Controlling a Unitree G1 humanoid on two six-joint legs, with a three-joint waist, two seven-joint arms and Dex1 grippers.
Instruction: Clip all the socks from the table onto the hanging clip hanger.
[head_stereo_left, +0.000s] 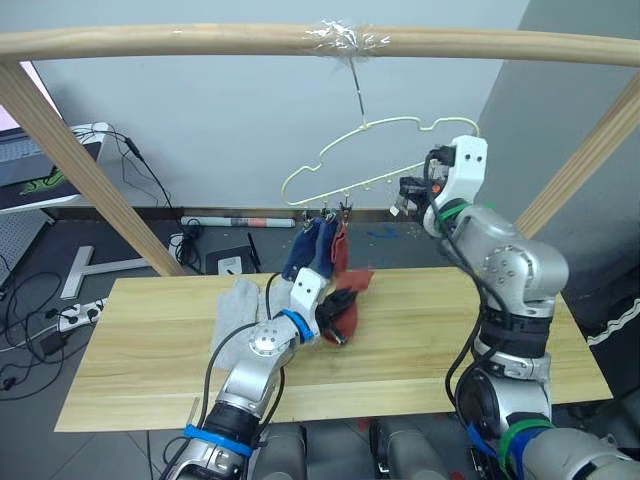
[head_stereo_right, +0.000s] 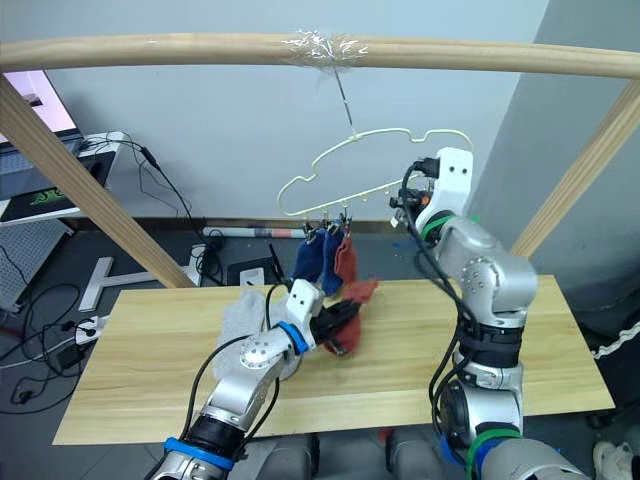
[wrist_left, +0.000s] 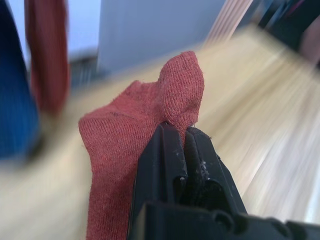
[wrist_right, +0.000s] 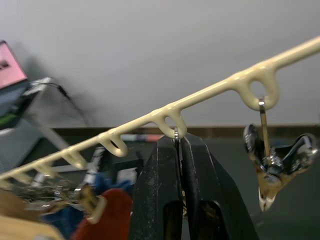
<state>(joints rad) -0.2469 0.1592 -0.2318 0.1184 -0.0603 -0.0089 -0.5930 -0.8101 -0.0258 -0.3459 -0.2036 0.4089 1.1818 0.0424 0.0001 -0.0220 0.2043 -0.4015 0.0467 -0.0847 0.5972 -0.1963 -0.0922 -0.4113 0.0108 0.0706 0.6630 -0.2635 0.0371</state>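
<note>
Three socks already hang at the lower left end of the clip hanger in the middle of the frame: two blue socks side by side and one rust red sock just to their right. The hanger's hook goes up to a taped spot on the wooden bar that spans the top of the frame.

Below them, the left end effector has its fingers closed on a fold of a second rust red sock, lifted just off the worktop near its far edge, close under the hanging socks. Two light grey socks lie on the worktop just left of that arm, near the far edge.

At centre right, the right end effector is raised to the hanger's lower rail, with its fingers pressed together around the thin metal link hanging from one loop. An empty metal clip dangles from the next loop, just beside it.

Bare wood stretches wide to both sides of the worktop, with the front strip open too. Slanted wooden posts frame the upper left and upper right.
</note>
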